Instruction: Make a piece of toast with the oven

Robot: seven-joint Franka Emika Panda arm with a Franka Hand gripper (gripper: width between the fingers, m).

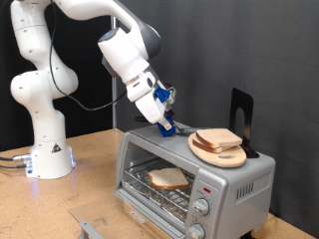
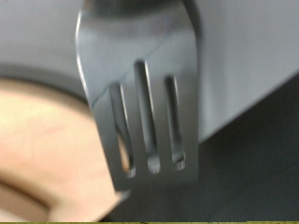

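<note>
The silver oven (image 1: 234,184) stands at the exterior view's lower right, with a slice of bread (image 1: 167,178) lying on its wire rack inside. Two more slices of toast (image 1: 218,137) lie stacked on a round wooden plate (image 1: 221,155) on the oven's top. My gripper (image 1: 159,103) is above the oven's top, to the exterior view's left of the plate, open at the handle of a spatula (image 1: 171,121). The spatula's slotted metal blade (image 2: 140,103) fills the wrist view, its edge by a blurred tan surface (image 2: 42,140). The fingers do not show there.
The oven has two round knobs (image 1: 199,211) at its front right. A black upright stand (image 1: 240,112) is behind the plate. The white robot base (image 1: 48,154) stands on the wooden table at the exterior view's left. A grey metal part (image 1: 92,228) lies at the bottom edge.
</note>
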